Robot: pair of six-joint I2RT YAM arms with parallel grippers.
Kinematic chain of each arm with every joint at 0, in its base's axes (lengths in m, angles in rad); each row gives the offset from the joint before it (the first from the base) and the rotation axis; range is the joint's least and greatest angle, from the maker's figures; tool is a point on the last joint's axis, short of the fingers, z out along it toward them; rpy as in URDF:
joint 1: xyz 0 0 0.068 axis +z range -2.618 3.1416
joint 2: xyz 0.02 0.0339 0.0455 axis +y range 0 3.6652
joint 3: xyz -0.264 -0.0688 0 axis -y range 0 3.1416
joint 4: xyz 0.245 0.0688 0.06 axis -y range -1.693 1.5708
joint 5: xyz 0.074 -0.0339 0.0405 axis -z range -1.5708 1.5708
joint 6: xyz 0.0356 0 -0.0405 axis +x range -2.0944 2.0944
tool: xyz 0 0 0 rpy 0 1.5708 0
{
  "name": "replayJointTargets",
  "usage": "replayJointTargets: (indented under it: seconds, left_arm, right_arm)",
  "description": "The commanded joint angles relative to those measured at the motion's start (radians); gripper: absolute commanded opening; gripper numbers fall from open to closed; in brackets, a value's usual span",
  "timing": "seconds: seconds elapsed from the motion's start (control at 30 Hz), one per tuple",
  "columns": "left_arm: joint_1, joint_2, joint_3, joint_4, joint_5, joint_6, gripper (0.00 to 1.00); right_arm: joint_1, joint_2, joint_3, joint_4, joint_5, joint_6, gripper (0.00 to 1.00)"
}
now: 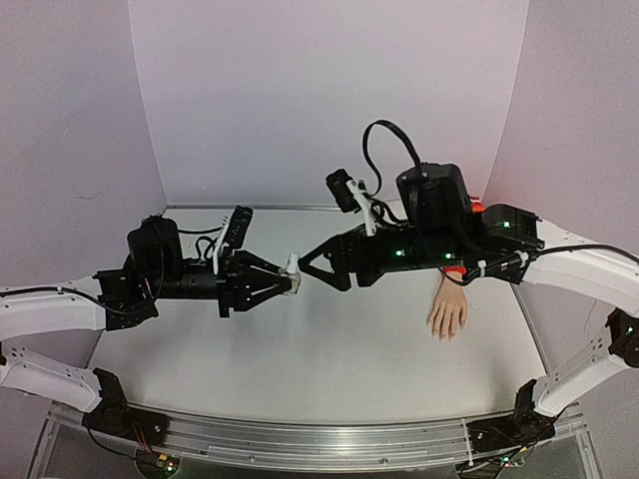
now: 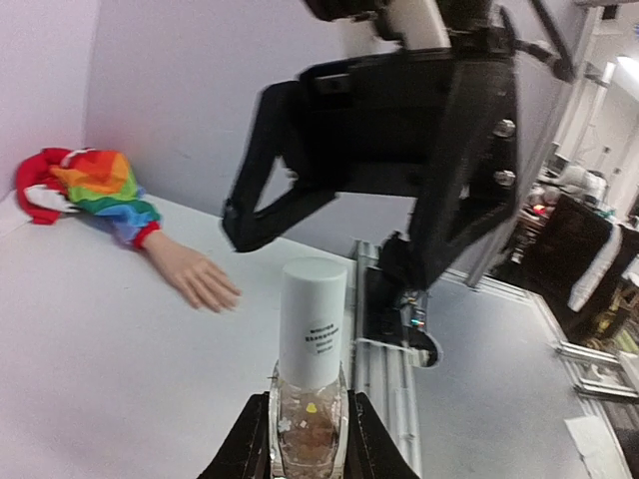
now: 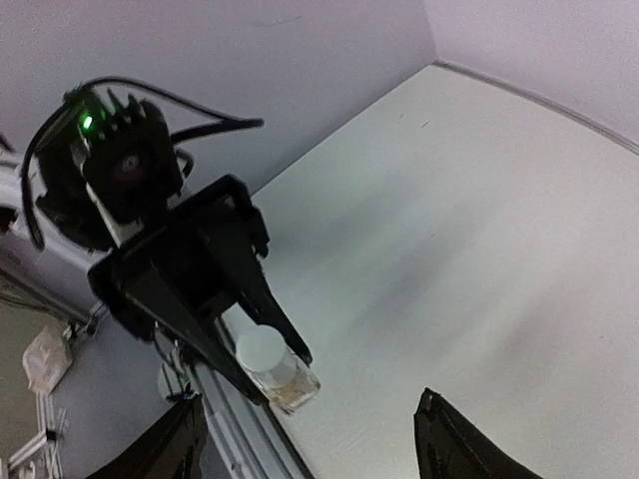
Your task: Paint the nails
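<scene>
1. Left gripper (image 2: 309, 411): clenched on a small clear bottle (image 2: 308, 424), one finger on each side of the glass. It is held off the table (image 1: 329, 369).
2. The bottle's white cap (image 2: 314, 319) points away from the left gripper. There is a printed label on the cap, and small coloured flecks show inside the glass.
3. Right gripper (image 3: 310, 395): fingers spread wide, holding nothing. It faces the cap, its tips just beside it. The left wrist view shows a gap between them.
4. Fake hand (image 1: 447, 314): pale flesh colour, lying flat on the table to the right. It is well apart from both grippers, and its fingers point to the near edge.
5. A red cuff (image 2: 148, 236) at the wrist leads into a rainbow sleeve (image 2: 100, 190). From above, the right arm (image 1: 559, 264) hides the sleeve.
6. Nails (image 2: 225, 297): at the fingertips, too small to make out.
</scene>
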Motion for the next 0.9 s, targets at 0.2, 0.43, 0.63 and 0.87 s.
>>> replayJointTargets:
  seconds: [0.2,0.43,0.63,0.87]
  left_arm:
    - [-0.003,0.055,0.082,0.171,0.494,-0.188,0.00]
    - [-0.002,0.062,0.090,0.188,0.504,-0.200,0.00]
    - [-0.002,0.028,0.075,0.181,0.406,-0.191,0.00]
    - [-0.003,-0.053,0.069,0.065,-0.140,-0.083,0.00]
  right_arm:
    - [-0.015,0.036,0.035,0.128,-0.555,-0.157,0.48]
    - [-0.012,0.110,0.101,0.131,-0.645,-0.151,0.27]
    - [-0.011,0.115,0.078,0.154,-0.635,-0.149,0.07]
    - [0.037,0.118,-0.016,0.232,-0.192,-0.014,0.00]
